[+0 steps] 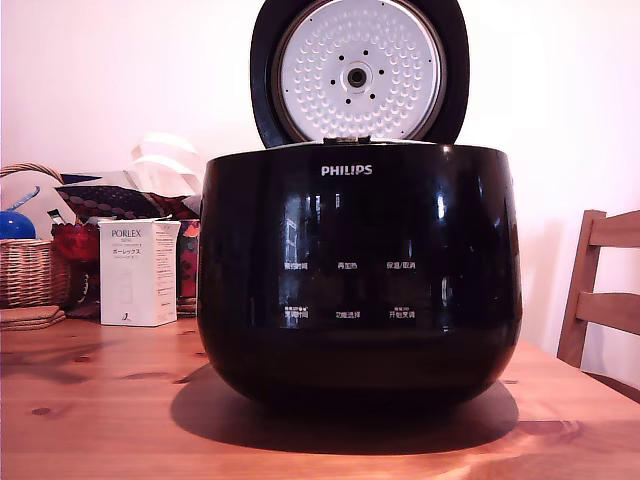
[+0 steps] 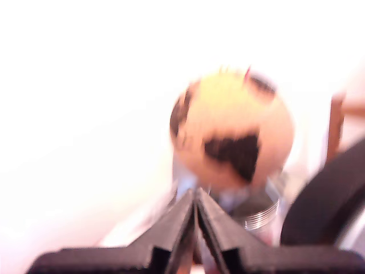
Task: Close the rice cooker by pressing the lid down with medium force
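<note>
The rice cooker is a large glossy black pot with white PHILIPS lettering, standing mid-table in the exterior view. Its lid stands upright and open behind the pot, the dimpled silver inner plate facing the camera. No arm or gripper shows in the exterior view. The wrist view is blurred; there my gripper is shut, its two dark fingers meeting at the tips with nothing between them. A dark curved shape lies beside the gripper; I cannot tell whether it belongs to the cooker.
A white PORLEX box, a wicker basket and patterned bags stand at the exterior view's left on the wooden table. A wooden chair is at its right. A blurred orange-and-yellow ball fills the wrist view's middle.
</note>
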Robot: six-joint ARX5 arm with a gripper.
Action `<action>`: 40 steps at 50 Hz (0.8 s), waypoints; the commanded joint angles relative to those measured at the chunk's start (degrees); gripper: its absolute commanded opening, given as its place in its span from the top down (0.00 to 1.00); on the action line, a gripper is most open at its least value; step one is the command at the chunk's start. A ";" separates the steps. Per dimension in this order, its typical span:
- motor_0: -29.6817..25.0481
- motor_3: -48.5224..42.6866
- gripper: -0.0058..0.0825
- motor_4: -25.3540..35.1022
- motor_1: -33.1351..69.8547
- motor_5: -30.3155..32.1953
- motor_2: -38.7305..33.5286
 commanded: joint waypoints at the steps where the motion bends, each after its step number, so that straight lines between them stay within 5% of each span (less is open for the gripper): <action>1: -0.52 1.40 0.96 1.29 2.36 -0.09 0.07; 40: -5.46 2.51 0.96 5.55 14.16 4.13 1.44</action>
